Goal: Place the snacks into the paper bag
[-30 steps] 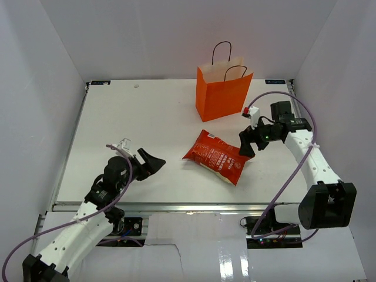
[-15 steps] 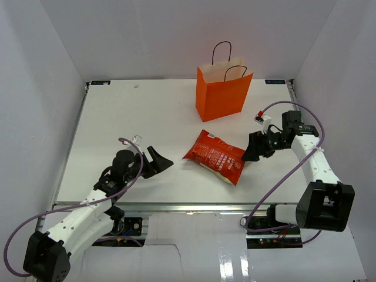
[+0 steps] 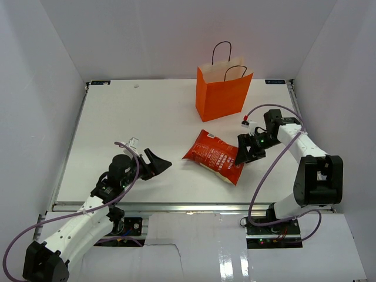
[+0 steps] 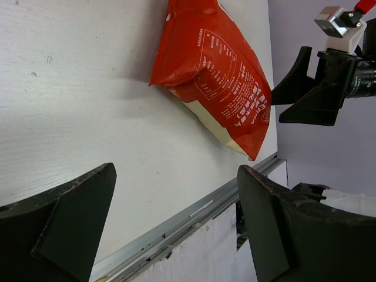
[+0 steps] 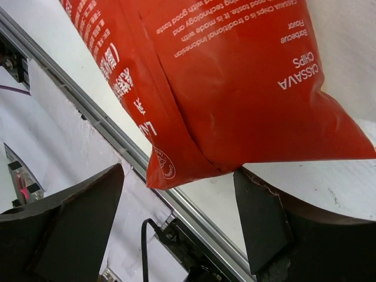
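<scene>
Crinkly cassava chip bag lies before the upright paper bag, corner between the parted right claw; left claw spread.

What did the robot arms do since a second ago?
The right gripper moved in to the chip bag, and its open jaws now straddle the bag's right end without clamping it. The left gripper shifted slightly toward the bag, still open. The chip bag and the paper bag stayed put.
</scene>
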Controlling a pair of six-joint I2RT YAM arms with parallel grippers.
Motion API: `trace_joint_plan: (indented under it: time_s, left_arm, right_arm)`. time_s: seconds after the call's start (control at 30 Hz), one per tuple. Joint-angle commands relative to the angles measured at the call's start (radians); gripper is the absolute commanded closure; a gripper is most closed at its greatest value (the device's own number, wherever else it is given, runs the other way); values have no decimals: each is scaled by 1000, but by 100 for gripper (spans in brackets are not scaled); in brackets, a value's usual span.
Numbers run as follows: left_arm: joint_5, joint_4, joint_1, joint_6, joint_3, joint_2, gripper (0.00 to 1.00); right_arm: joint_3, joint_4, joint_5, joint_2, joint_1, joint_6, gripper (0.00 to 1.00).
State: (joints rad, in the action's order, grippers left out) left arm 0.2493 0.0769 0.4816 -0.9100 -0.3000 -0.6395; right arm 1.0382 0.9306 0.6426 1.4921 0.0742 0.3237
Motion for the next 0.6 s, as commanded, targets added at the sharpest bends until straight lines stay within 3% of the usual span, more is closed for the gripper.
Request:
trace_joint_plan:
  time_s: [0.0,0.17,0.23,0.57]
  left_arm:
    - [-19,0,-3,-10,10,17,6]
    - [-21,1,-3,-9,10,15,6]
    - [-22,1,-3,-9,7,15,6]
    - [-15,-20,-3,-4,-10,-15,6]
  right_arm:
    - [57,28,-18,37,16,-38,19]
    - [48,13,-8,94,41,-78,22]
    - [43,8,3,112,48,-89,29]
    - [11,-41,9,119,50,-110,30]
